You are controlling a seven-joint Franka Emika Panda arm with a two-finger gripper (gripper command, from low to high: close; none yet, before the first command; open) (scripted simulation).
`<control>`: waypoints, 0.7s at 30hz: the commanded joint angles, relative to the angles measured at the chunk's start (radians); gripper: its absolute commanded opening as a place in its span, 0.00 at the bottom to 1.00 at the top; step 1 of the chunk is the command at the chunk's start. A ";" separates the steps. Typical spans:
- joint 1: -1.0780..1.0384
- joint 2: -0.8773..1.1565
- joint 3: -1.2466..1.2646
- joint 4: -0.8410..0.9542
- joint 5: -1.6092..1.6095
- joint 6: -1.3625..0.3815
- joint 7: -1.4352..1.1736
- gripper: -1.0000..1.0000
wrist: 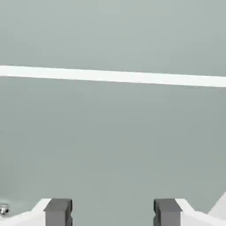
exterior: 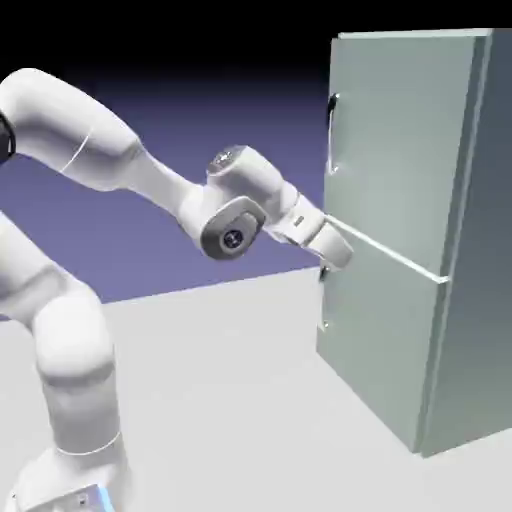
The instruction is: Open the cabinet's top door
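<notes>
From the exterior view's left, the arm [exterior: 160,190] reaches over to the cab. front, ending w/ the gripper [wrist: 113,212] open, nothing btwn the tips, near the seam [exterior: 390,250] & below the handle [exterior: 331,135] it prob. needs. Step in hand, I'd say: get onto that handle. Best go up alongside it w/o scraping the panel, set the tips either side of the bar, close, then pull back on a curve about the far edge, prob. the hinge side; a dead-straight tug may slip off. Handle's on the top door's near-left edge, bar upright, long axis vert. Next right, the top door [exterior: 400,140] is shut, above the lower door [exterior: 385,330], its face toward the arm, long axis looks vert. too. Far right, the cabinet [exterior: 485,250] stands upright, side wall running back.
</notes>
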 commanded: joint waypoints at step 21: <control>-0.400 -0.237 0.471 0.233 0.914 -0.007 0.777 0.50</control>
